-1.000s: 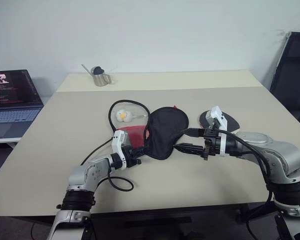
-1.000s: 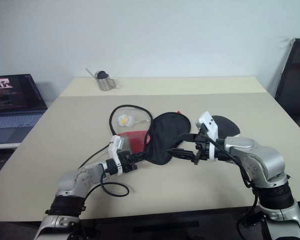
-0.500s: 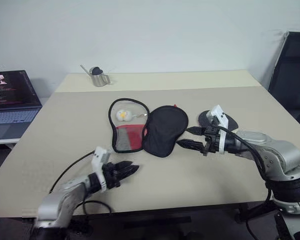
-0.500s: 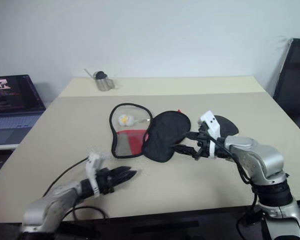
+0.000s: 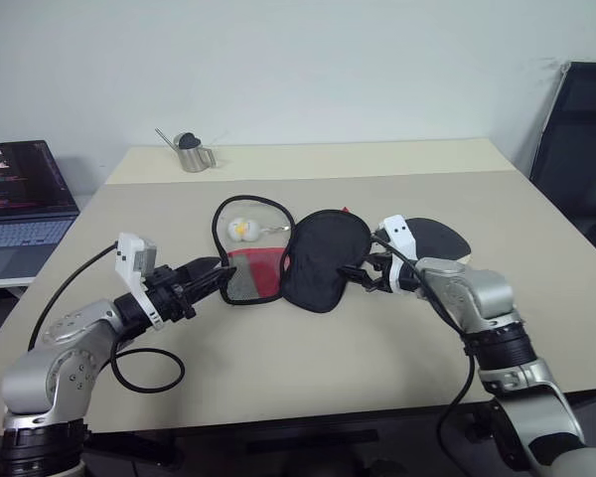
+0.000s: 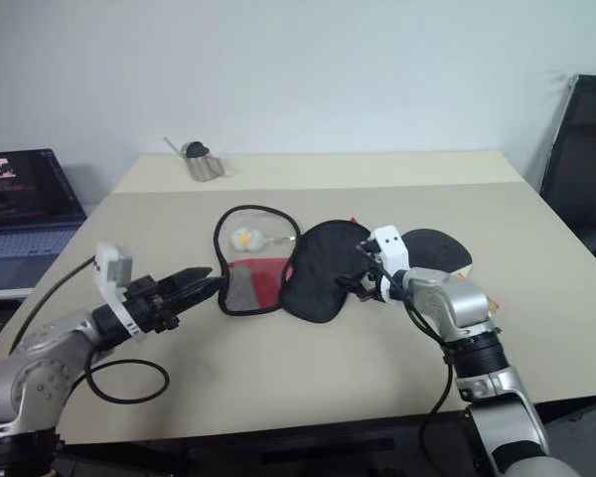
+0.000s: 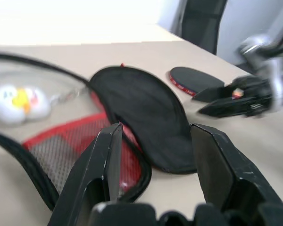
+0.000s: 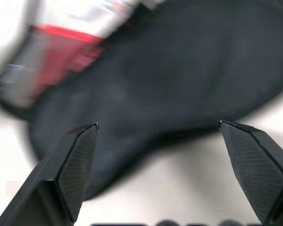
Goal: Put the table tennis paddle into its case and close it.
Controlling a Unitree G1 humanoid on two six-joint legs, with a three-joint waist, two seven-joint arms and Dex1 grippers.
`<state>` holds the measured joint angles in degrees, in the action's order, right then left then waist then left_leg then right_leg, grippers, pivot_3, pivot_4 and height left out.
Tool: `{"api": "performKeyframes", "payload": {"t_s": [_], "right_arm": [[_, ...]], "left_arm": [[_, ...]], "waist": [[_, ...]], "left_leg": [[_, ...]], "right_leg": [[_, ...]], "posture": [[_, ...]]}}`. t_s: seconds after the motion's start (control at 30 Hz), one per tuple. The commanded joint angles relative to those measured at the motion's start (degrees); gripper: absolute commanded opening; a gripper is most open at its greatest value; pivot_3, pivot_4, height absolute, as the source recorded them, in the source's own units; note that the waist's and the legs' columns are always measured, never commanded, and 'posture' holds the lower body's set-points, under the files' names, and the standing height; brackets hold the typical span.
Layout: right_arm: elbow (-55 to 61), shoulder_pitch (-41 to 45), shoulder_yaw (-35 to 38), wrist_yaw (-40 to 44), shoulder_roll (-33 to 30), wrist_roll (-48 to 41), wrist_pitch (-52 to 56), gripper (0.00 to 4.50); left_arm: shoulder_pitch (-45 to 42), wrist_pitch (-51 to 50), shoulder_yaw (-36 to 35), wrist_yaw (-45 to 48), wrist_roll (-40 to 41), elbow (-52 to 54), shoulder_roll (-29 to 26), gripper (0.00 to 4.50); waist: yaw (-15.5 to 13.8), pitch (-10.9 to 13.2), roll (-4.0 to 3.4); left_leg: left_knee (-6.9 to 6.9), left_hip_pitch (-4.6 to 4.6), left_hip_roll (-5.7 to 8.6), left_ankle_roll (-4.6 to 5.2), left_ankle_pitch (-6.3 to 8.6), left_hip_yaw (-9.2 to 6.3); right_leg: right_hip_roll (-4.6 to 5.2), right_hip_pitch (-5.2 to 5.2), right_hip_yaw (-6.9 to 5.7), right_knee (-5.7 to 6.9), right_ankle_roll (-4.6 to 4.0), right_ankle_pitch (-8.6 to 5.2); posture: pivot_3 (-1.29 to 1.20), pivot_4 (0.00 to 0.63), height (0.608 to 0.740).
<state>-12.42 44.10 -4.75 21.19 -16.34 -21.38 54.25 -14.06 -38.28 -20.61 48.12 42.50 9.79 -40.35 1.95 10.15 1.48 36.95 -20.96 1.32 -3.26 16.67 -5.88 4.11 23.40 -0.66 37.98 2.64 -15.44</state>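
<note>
Two empty claws: right claw (image 5: 355,276) spread wide beside the case (image 5: 318,260), left claw (image 5: 211,275) half open.

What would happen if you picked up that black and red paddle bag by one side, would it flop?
Probably yes. The black and red soft fabric paddle-shaped case lies open in two thin halves spread flat on the beige table, so the free half would likely hang and fold. It looks light, and the mesh pocket should sag easily.

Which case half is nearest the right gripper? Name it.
The black half, lying next to the paddle. The right gripper is at its edge; the mesh half with the red lining lies beyond it.
</note>
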Motion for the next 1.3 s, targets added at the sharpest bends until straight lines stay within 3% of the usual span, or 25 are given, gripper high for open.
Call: {"api": "performKeyframes", "payload": {"t_s": [0.03, 0.37, 0.63, 0.73, 1.1, 1.3], "right_arm": [[1.6, 0.9, 2.0, -1.3, 1.5, 0.0, 1.1, 4.50], [5.1, -0.6, 3.6, -2.3, 7.5, -2.8, 7.6, 4.50], [3.9, -0.2, 0.4, -2.6, 10.7, -0.2, 4.5, 4.50], [3.2, 0.2, -0.4, -2.6, 10.7, 1.4, 2.7, 3.90], [-0.3, 1.9, 1.3, 1.7, 3.6, 2.8, 2.9, 0.07], [-3.3, 3.6, 0.8, 4.6, 0.0, 3.7, 2.1, 0.02]], "left_arm": [[-2.5, 1.5, -0.3, 2.5, -0.1, -2.1, -1.8, 2.45], [-6.9, 3.3, 2.3, 5.6, -2.1, -6.2, -2.1, 2.45], [-6.8, 4.0, 2.9, 7.2, -2.6, -6.6, -2.3, 2.45], [-6.6, 4.2, 2.7, 7.5, -2.9, -6.6, -2.7, 2.50], [-4.6, 4.9, 3.7, 9.1, -3.7, -3.9, -3.7, 2.50], [-5.7, 5.1, 5.1, 9.4, -4.2, -3.9, -3.2, 2.50]], "waist": [[0.0, 0.0, -0.01], [0.1, 0.0, -0.01], [0.4, 0.0, -0.02], [0.5, 0.0, -0.02], [0.6, 0.0, -0.02], [0.6, 0.0, -0.01]], "left_leg": [[0.00, -0.02, 0.01, 0.00, 0.00, 0.03], [0.02, 0.01, -0.01, 0.15, 0.09, 0.12], [0.02, 0.01, -0.01, 0.17, 0.10, 0.05], [0.02, 0.01, -0.01, 0.16, 0.09, 0.04], [0.02, 0.01, -0.01, 0.19, 0.11, 0.06], [0.02, 0.01, -0.01, 0.20, 0.11, 0.19]], "right_leg": [[0.01, 0.03, 0.03, 0.00, 0.00, 0.00], [-0.02, 0.05, 0.05, 0.07, 0.00, 0.00], [-0.02, 0.07, 0.05, 0.10, 0.00, 0.00], [-0.02, 0.08, 0.05, 0.10, 0.00, 0.00], [-0.02, 0.08, 0.05, 0.10, 0.00, 0.00], [-0.02, 0.08, 0.06, 0.11, 0.00, 0.00]], "posture": [[0.00, 0.150, 0.740], [0.00, 0.150, 0.740], [0.00, 0.150, 0.740], [0.00, 0.150, 0.740], [0.00, 0.150, 0.740], [0.00, 0.150, 0.740]]}}
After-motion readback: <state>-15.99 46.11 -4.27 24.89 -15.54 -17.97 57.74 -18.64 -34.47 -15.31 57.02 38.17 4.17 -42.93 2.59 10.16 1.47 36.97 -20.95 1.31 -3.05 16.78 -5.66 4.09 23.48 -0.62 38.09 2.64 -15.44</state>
